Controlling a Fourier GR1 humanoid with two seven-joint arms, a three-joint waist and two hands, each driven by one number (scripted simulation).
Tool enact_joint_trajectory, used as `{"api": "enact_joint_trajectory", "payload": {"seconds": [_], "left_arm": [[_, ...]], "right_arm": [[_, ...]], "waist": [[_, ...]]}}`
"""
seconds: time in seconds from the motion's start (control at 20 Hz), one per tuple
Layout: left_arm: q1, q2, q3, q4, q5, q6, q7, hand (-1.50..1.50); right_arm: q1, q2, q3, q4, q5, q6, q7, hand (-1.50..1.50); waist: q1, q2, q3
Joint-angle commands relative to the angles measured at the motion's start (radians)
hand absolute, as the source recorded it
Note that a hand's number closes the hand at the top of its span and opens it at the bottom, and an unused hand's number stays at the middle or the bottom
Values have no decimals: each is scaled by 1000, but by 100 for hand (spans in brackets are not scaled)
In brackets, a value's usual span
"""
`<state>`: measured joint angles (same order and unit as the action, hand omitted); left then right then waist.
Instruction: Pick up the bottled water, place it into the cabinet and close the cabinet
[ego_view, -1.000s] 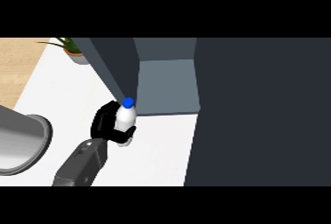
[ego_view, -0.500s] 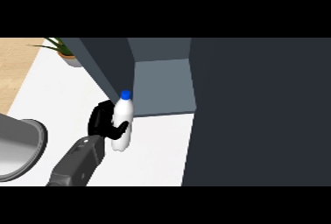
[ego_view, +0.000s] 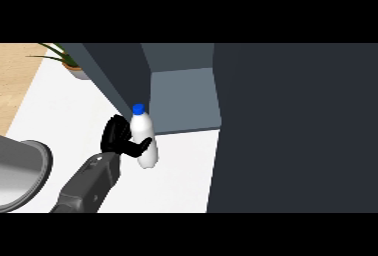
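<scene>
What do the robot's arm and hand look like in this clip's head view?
One arm shows: a grey forearm, blocky and smooth-shelled with darker shading along its edges, tapering toward the wrist. It ends in a glossy black hand with slender fingers and a thumb. No cables, markings or sleeves are visible. The other arm is out of view.

Potted plant and grey bowl, edge-cropped.

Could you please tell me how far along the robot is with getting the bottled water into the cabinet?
Done: the left hand has its fingers curled round the bottled water, held upright with its blue cap up. In hand: the bottle is at the front of the open cabinet, beside its open door, not yet inside. Left: setting it in the cabinet, letting go and closing the door. The right hand is out of view.
</scene>
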<state>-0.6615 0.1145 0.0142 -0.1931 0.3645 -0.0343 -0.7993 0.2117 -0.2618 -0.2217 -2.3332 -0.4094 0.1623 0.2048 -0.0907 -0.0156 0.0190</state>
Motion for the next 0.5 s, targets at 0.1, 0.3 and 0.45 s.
{"api": "enact_joint_trajectory", "payload": {"seconds": [0.1, 0.3, 0.45], "left_arm": [[-274, -109, -12, -59, 15, 157, 99, 150], [-263, -109, -7, -34, 40, 212, 97, 150], [-268, -109, -9, -14, 38, 250, 108, 150]], "right_arm": [[-12, -35, -45, 19, -82, 39, 4, -150], [-17, -47, -73, 26, -121, 48, 8, -150], [-13, -69, -123, 57, -151, 65, 0, -150]], "waist": [[-50, 14, -17], [-64, 18, -18], [-55, 22, -17]]}}
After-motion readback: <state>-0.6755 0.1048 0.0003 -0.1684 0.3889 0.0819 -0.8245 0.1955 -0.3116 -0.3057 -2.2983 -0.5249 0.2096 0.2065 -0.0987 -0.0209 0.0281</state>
